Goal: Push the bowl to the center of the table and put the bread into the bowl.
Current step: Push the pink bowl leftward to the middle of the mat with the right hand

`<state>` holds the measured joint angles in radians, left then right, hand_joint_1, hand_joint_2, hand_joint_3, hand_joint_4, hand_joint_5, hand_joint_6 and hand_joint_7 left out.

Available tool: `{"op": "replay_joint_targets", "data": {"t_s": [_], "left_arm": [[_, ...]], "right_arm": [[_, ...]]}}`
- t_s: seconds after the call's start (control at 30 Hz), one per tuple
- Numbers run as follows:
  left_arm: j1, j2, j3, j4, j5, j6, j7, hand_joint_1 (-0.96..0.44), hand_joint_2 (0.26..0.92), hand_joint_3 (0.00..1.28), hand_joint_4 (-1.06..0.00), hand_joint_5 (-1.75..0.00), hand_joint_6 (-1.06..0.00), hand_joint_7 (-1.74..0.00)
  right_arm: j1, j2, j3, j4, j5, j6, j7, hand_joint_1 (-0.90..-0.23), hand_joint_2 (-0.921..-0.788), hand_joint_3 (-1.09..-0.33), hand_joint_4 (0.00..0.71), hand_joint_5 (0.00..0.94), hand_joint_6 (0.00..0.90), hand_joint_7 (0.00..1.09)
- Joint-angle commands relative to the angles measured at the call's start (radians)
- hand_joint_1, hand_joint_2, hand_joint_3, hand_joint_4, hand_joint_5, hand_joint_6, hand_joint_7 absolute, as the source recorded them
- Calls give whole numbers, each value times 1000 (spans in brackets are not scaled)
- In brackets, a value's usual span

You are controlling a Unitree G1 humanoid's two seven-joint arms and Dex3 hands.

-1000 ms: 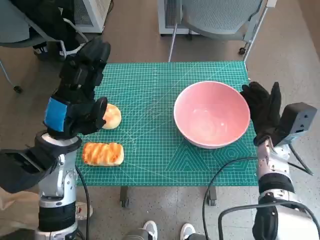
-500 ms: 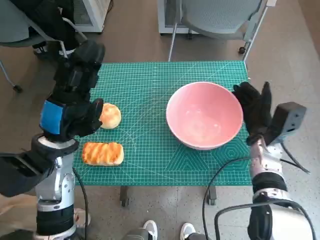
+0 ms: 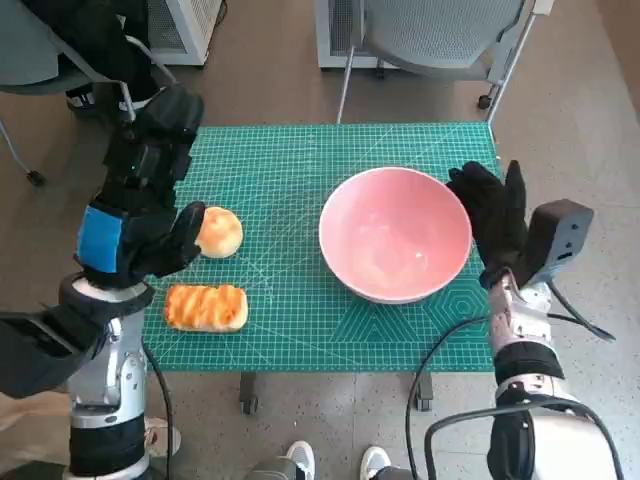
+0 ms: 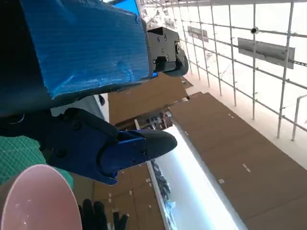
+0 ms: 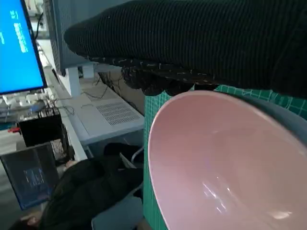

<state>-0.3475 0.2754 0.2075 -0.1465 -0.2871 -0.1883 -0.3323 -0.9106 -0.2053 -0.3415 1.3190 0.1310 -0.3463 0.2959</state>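
Green cutting mat (image 3: 290, 190) covers tabletop edge to edge. Pink bowl (image 3: 395, 247) upright on right half of mat, nearer centre than right edge, nothing inside. Right hand (image 3: 492, 212) flat against bowl's right rim, fingers spread and upright, holding nothing. Left hand (image 3: 140, 215) raised over mat's left edge, fingers apart, holding nothing, just beside round bun (image 3: 219, 232). Striped loaf (image 3: 206, 307) lies near mat's front-left corner, close to bun, well apart from bowl.
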Motion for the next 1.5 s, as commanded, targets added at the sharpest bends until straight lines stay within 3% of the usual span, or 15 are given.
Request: {"op": "replay_joint_targets", "data": {"t_s": [0.03,0.77,1.13,1.5], "left_arm": [[16,8,7,-23,8,-9,7,-593,921,547,1,-193,1,-541],[52,6,26,-45,-5,-17,10,-595,921,525,1,-208,1,-547],[77,9,36,-59,9,-22,16,-597,921,513,1,-217,1,-547],[109,14,61,-65,11,-37,20,-617,921,496,1,-199,1,-533]], "right_arm": [[1,19,2,15,-7,9,8,-615,-921,-831,371,0,430,17],[-39,82,6,11,-5,17,5,-632,-921,-818,359,2,448,26],[-60,113,30,12,-25,21,-6,-590,-921,-849,336,0,425,15],[-77,139,46,15,-31,38,-2,-608,-921,-847,331,0,412,8]]}}
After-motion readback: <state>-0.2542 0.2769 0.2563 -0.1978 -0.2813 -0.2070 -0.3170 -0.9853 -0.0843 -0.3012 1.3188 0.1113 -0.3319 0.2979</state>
